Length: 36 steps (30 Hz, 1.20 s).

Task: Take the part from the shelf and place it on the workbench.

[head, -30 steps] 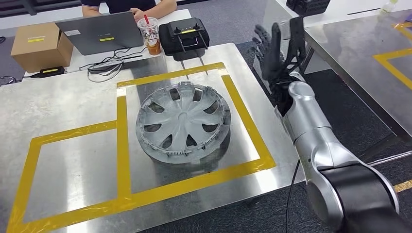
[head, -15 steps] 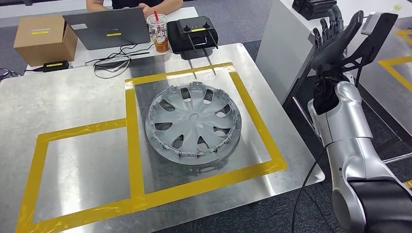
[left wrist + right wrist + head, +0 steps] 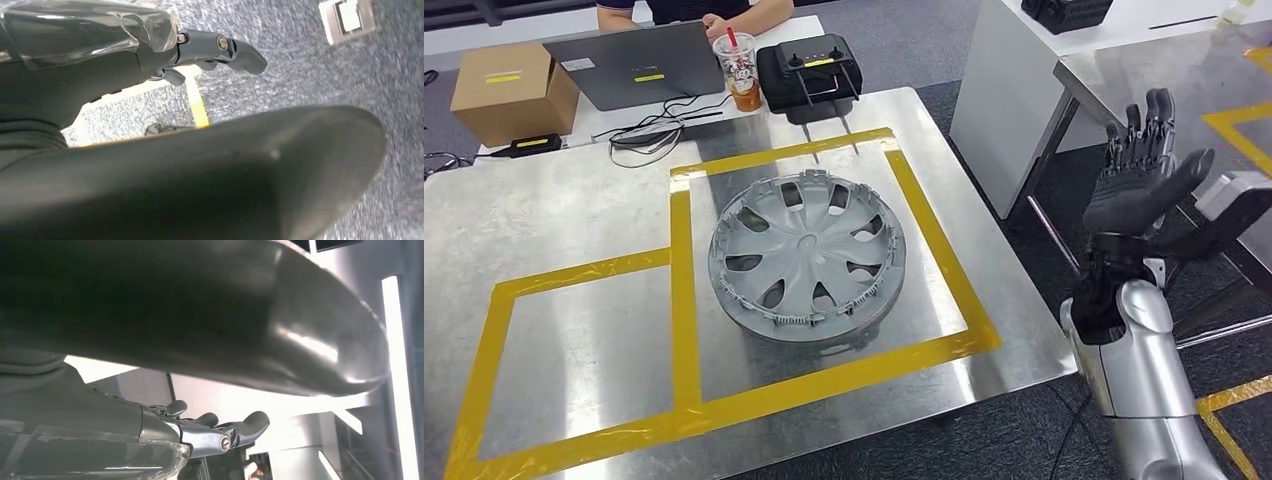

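Hubcap (image 3: 807,255), the grey part, lies flat on the steel workbench (image 3: 544,220) inside the right-hand square of yellow tape (image 3: 684,300), touched by neither hand. Right hand (image 3: 1142,170) is raised off the bench's right edge, empty with fingers spread. Left hand (image 3: 210,47) hangs over grey carpet, fingers loose and empty. Behind the part sit a black controller (image 3: 804,68), an iced drink (image 3: 739,72), a laptop (image 3: 639,65) and a cardboard box (image 3: 512,92).

1 wheel cover (image 3: 807,258), 1 laptop (image 3: 635,64), 1 cardboard box (image 3: 512,92), 1 cup (image 3: 741,72).
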{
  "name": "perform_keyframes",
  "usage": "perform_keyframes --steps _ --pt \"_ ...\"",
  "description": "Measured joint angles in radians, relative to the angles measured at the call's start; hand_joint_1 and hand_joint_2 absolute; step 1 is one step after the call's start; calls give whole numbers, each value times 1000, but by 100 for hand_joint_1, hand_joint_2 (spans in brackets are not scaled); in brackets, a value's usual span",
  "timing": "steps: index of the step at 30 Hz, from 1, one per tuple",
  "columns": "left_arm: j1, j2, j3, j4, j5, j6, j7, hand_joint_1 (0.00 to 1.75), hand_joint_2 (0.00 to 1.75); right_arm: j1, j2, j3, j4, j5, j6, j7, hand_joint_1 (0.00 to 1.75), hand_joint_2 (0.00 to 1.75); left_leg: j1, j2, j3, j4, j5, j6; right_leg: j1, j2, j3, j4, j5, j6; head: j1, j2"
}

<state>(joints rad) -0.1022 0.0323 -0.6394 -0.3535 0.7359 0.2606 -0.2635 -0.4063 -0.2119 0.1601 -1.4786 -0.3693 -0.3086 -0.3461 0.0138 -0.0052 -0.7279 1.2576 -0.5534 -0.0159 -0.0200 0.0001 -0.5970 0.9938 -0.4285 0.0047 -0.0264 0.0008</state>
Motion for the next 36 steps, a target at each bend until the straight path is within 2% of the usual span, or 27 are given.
perform_keyframes --steps 1,2,4,6,7,10,12,14,15,16,17,18,19,20,21,22,23,25,26,27,28,30,31,32,33,34,36 --pt "2 0 8 0 4 2 -1 0 0 35 7 -8 -41 7 -11 -13 0 0 0 0 -13 30 -6 -1 0 0 0 1 0 0 0 0" --pt "4 0 16 1 6 3 -2 0 0 66 14 -17 -80 14 -23 -26 0 0 0 0 -7 20 6 0 0 0 0 1 0 0 0 0" --pt "5 0 32 0 5 6 -3 0 0 109 28 -39 -155 26 -44 -48 0 0 -1 0 57 -100 66 7 0 2 1 1 0 0 0 0" --pt "4 2 45 -1 3 9 -3 0 0 133 39 -64 -222 31 -55 -57 0 0 -5 -1 123 -218 103 17 5 3 0 2 0 3 0 0" --pt "5 2 51 -1 2 11 -3 0 0 143 44 -75 -249 34 -57 -58 0 0 -8 -1 139 -243 108 21 6 3 -1 2 2 5 0 0" --pt "8 2 67 -3 -9 13 0 0 0 169 54 -99 -311 47 -56 -71 0 0 -11 -1 142 -256 117 37 5 3 -5 2 6 19 1 0" --pt "9 2 80 -7 -17 13 3 0 0 178 58 -115 -339 52 -50 -86 0 0 -8 1 138 -267 132 53 3 2 -26 47 -30 18 2 0" --pt "10 1 94 -10 -22 13 4 0 0 184 60 -127 -359 54 -45 -96 0 0 -8 3 126 -270 144 62 2 2 -74 173 -104 9 4 0" --pt "12 1 100 -11 -24 13 4 0 0 187 61 -131 -367 54 -43 -98 0 0 -9 3 119 -270 150 63 2 2 -97 242 -136 8 5 0" --pt "15 1 105 -11 -25 13 4 0 0 189 63 -133 -373 54 -42 -98 0 0 -10 4 111 -269 156 63 1 2 -107 286 -154 11 5 0" --pt "17 1 110 -12 -26 13 4 0 0 191 65 -133 -379 54 -41 -98 0 0 -10 4 103 -269 163 62 1 2 -97 291 -156 18 5 0" --pt "19 1 114 -12 -26 13 4 0 0 192 67 -133 -385 54 -40 -98 0 0 -10 4 95 -269 170 60 -1 2 -65 253 -143 27 5 0" --pt "20 0 117 -12 -26 13 4 0 0 191 69 -133 -390 55 -38 -99 0 0 -10 3 88 -268 177 56 -2 1 -16 182 -125 35 5 0" --pt "20 0 120 -14 -27 13 4 0 0 190 71 -133 -396 55 -37 -99 0 0 -12 3 80 -266 183 52 -3 1 39 102 -111 38 5 0" --pt "21 0 122 -15 -27 13 4 0 0 190 73 -133 -402 55 -36 -100 0 0 -13 1 75 -265 189 47 -2 2 79 42 -99 37 4 0" --pt "21 0 125 -17 -27 13 4 0 0 189 74 -134 -406 55 -35 -101 0 0 -14 0 72 -262 194 41 0 3 102 5 -95 32 5 0" --pt "22 1 127 -18 -27 13 5 0 0 189 75 -134 -409 56 -34 -102 0 0 -14 0 69 -261 200 34 2 5 106 -6 -94 26 5 0" --pt "24 2 130 -18 -27 13 5 0 0 189 78 -134 -412 56 -33 -103 0 0 -11 -1 66 -260 208 21 3 6 94 -5 -84 12 7 0" --pt "26 2 131 -19 -28 14 5 0 0 188 80 -134 -414 56 -33 -103 0 0 -9 -1 60 -251 195 15 2 5 89 -5 -76 3 6 0" --pt "27 2 132 -19 -28 14 5 0 0 187 82 -134 -416 56 -33 -103 0 0 -6 -1 50 -226 166 9 0 3 84 -6 -67 -5 6 0" --pt "29 2 134 -19 -28 15 5 0 0 186 85 -134 -417 56 -32 -103 0 0 -4 0 33 -179 120 4 -2 2 76 -6 -58 -12 5 0" --pt "30 2 139 -20 -30 16 5 0 0 186 91 -133 -420 59 -31 -103 0 0 -2 2 -4 -46 28 -5 1 1 56 -5 -41 -16 4 0" --pt "31 2 143 -20 -33 18 5 0 0 186 94 -133 -423 62 -30 -102 0 0 -1 2 -11 8 5 -7 2 2 46 -4 -32 -16 4 0" --pt "32 2 147 -21 -37 19 5 0 0 187 97 -133 -425 67 -29 -101 0 0 -1 2 -4 29 3 -7 3 2 36 -4 -25 -15 3 0" --pt "33 1 152 -23 -43 21 5 0 0 187 100 -132 -429 72 -28 -98 0 0 -1 2 23 12 16 -6 4 2 27 -3 -18 -14 3 0" --pt "34 1 158 -26 -48 22 5 0 0 187 103 -132 -434 76 -27 -96 0 0 -2 2 69 -43 38 -1 6 2 21 -3 -12 -11 3 0" --pt "35 2 169 -33 -57 23 5 0 0 186 107 -132 -443 82 -24 -92 0 0 -6 1 169 -187 61 14 8 1 13 -3 -2 -5 4 0"
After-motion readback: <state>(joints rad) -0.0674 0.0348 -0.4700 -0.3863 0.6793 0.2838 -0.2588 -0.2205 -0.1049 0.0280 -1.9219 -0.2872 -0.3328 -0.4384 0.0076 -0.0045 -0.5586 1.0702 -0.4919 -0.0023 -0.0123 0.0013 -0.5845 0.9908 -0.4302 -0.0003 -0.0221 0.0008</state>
